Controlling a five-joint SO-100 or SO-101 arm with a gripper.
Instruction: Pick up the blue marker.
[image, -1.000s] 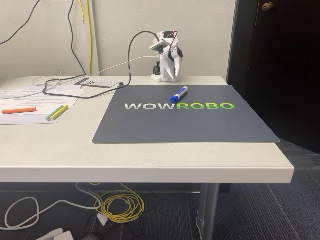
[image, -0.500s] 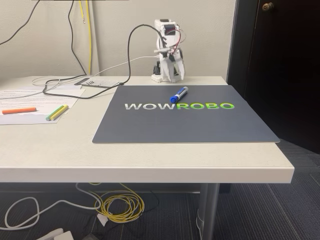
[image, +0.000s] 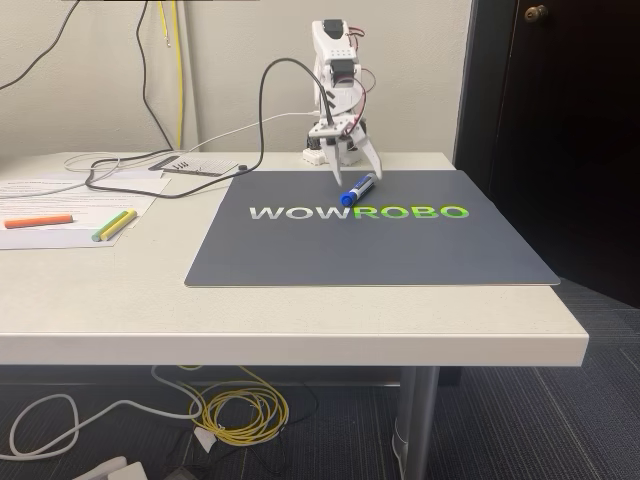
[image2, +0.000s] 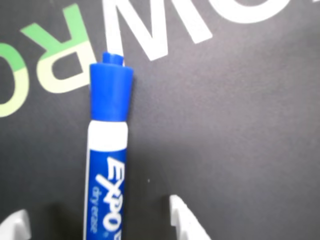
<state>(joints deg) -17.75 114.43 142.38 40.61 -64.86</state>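
In the fixed view the gripper (image: 356, 178) is seen lowered over the far end of the blue marker (image: 358, 189), its two white fingers spread apart in an inverted V, one on each side of the marker's barrel. In the wrist view the fingertips (image2: 184, 223) appear at the bottom edge with the blue marker (image2: 107, 165) about midway between them; the jaws are parted and nothing is grasped. Whether the tips touch the mat cannot be judged from either picture, though they seem very close to it.

The marker lies flat on the dark grey mat (image: 380, 250), near its far edge, just above the printed lettering (image: 358, 213), its cap pointing toward the letters. The mat around the marker is bare on all sides. To the left in the fixed view, well apart from the mat, an orange marker (image: 38, 221) and green and yellow markers (image: 115, 225) lie on papers on the white table (image: 300, 320).
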